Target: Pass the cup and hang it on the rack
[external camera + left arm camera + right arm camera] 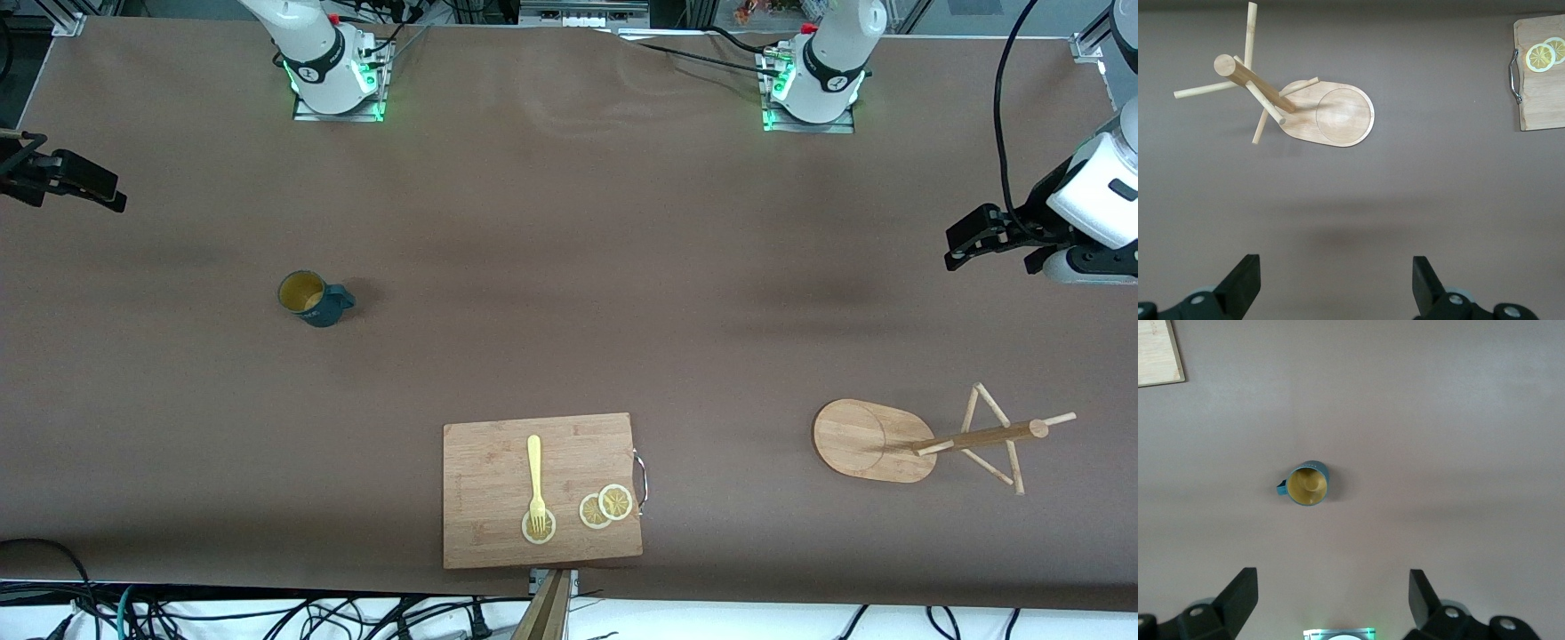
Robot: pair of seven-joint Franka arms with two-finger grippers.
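The dark teal cup (313, 299) stands upright on the brown table toward the right arm's end, its yellowish inside showing. It also shows in the right wrist view (1308, 484). The bamboo rack (944, 438) stands on its oval base (862, 437) toward the left arm's end, its pegs bare. It also shows in the left wrist view (1265, 87). My right gripper (105, 194) hangs open and empty over the table edge at the right arm's end, apart from the cup; its wrist view (1331, 593) shows this. My left gripper (962, 244) hangs open and empty over the table (1336, 280), apart from the rack.
A rectangular wooden cutting board (484, 480) lies near the front edge, mid-table, with a yellow fork (534, 471) and lemon slices (606, 505) on it. Its edge shows in the left wrist view (1541, 93). Both arm bases stand along the table's back edge.
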